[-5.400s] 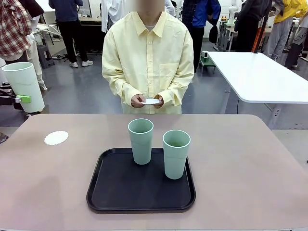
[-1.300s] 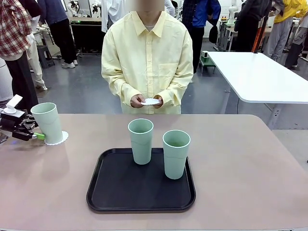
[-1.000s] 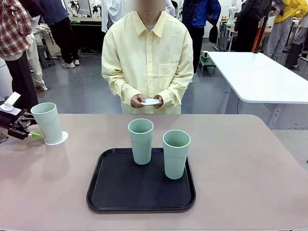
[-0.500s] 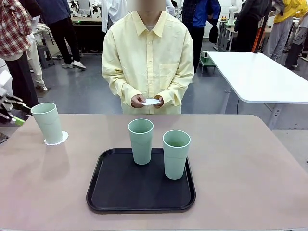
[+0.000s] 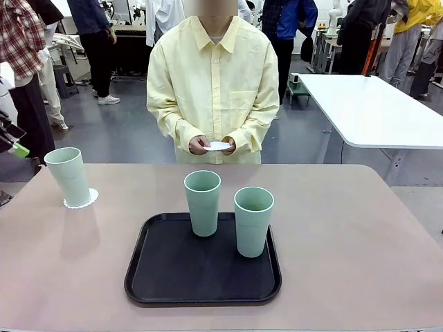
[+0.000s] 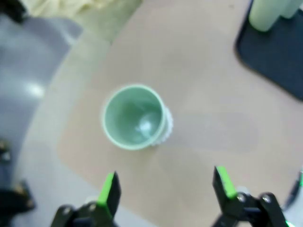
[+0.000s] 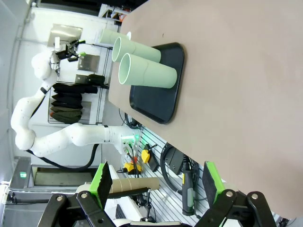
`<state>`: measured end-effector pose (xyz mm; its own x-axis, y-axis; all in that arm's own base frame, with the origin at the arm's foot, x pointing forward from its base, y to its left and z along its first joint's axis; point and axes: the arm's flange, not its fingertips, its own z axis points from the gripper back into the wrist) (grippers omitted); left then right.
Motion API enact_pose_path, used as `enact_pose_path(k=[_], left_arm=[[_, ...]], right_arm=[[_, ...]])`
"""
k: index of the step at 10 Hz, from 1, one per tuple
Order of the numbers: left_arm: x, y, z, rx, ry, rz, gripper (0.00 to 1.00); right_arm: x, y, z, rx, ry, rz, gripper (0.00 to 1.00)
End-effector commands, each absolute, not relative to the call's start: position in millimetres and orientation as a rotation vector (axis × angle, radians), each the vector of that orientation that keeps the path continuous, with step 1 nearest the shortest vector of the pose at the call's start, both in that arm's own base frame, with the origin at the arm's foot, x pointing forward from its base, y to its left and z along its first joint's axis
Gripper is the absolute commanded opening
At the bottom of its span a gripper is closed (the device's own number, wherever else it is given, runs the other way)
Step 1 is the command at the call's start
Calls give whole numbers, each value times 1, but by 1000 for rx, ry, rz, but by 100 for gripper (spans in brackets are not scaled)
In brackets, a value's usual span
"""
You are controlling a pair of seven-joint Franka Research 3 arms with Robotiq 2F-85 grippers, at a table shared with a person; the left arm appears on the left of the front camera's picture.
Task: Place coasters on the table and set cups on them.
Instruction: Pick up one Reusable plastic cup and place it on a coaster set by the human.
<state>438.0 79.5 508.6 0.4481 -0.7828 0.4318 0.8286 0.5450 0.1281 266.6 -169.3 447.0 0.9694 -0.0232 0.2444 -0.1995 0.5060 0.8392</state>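
A cup (image 5: 68, 176) stands on a coaster (image 5: 88, 200) at the surface's (image 5: 346, 228) far left corner. The left claw (image 6: 164, 178) and right claw (image 7: 156, 182) gape, empty.

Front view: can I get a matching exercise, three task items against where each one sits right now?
Items:
1. leftmost cup
2. middle cup
3. loose coaster

Places:
A. in the person's hands
B. on the black tray
C. on a lacy coaster on the table

Pairs: 1-C, 2-B, 3-A.
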Motion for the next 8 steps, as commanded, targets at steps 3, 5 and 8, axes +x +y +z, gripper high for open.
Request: enact_pose_path(k=[3, 5, 8], left_arm=[[408, 27, 532, -148, -175, -887, 100], [411, 22, 529, -142, -182, -849, 100], [404, 19, 527, -132, -160, -875, 100]], right_arm=[[268, -170, 447, 1059, -253, 114, 100], [268, -170, 447, 1059, -253, 114, 100], [268, -170, 447, 1059, -253, 114, 100]])
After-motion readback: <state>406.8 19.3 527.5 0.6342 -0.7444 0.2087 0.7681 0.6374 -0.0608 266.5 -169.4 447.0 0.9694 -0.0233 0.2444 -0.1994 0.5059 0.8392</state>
